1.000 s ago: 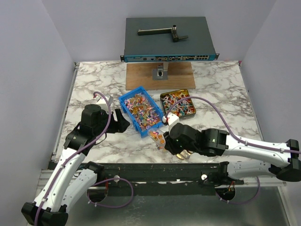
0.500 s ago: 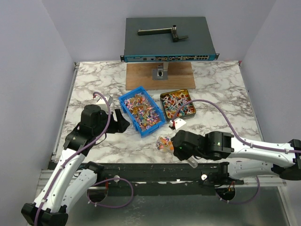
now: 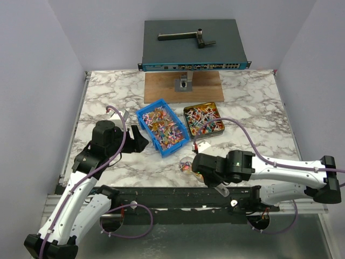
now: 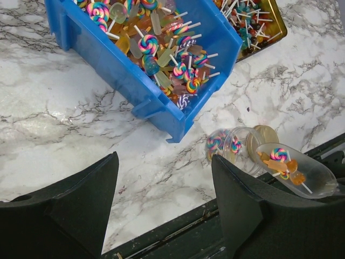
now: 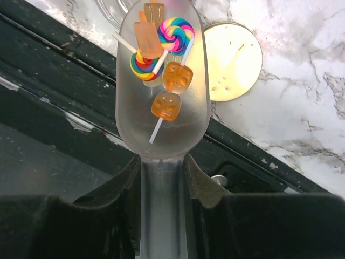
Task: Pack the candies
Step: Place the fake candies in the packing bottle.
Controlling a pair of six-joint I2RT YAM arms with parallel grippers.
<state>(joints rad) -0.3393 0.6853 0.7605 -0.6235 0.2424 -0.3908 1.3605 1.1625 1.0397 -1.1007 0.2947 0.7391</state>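
1. Several mixed candies (image 5: 161, 54) in clear plastic scoop (image 5: 161, 124), handle pinched by right gripper (image 5: 163, 181).
2. Wide, empty left gripper (image 4: 164, 186) beside blue plastic bin (image 4: 116, 67).
3. Centre scoop lip over small clear jar (image 4: 229, 148); tilt slowly.

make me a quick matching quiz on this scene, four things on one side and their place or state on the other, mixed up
Column one:
1. blue bin
2. scoop
3. gold lid
4. left tool

Column two:
A. gripped by the right tool, a few candies in it
B. lying flat on the marble table, by its near edge
C. open, holding nothing
D. piled with candies

Pairs: 1-D, 2-A, 3-B, 4-C
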